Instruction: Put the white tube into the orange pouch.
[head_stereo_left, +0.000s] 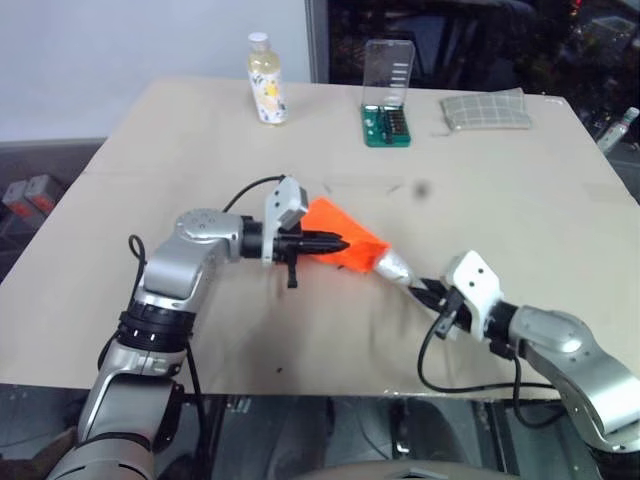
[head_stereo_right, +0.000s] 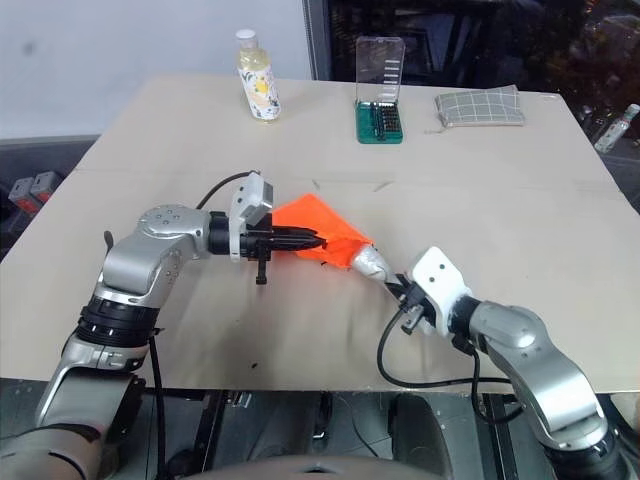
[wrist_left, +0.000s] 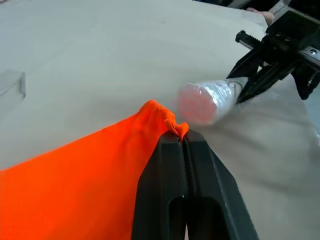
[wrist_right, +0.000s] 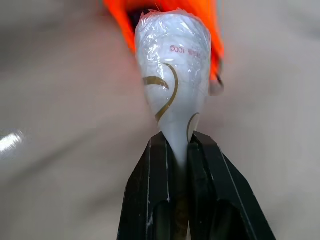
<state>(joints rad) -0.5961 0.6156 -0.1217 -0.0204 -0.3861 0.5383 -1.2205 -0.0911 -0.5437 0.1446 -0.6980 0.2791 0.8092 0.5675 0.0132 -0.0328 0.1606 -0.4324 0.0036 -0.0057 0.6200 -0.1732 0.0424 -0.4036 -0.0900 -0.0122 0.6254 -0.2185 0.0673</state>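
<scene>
Left fingers (wrist_left: 184, 145): clenched on pouch (head_stereo_left: 340, 240) edge, mid-table.
Right fingers (wrist_right: 181, 150): grasping tube (wrist_right: 174, 80) by its end, tip at pouch mouth.

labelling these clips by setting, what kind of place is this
Probably a lab or workshop bench: a plain beige table carrying loose test items, namely a screwdriver bit set, a small bottle and a grey gridded pad, with dark equipment behind it.

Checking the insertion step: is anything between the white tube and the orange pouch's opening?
Nothing visible blocks it. The right gripper holds the white tube by its crimped end, its front end right at the orange pouch mouth. The left gripper pinches the pouch's edge, lifting it beside the tube.
</scene>
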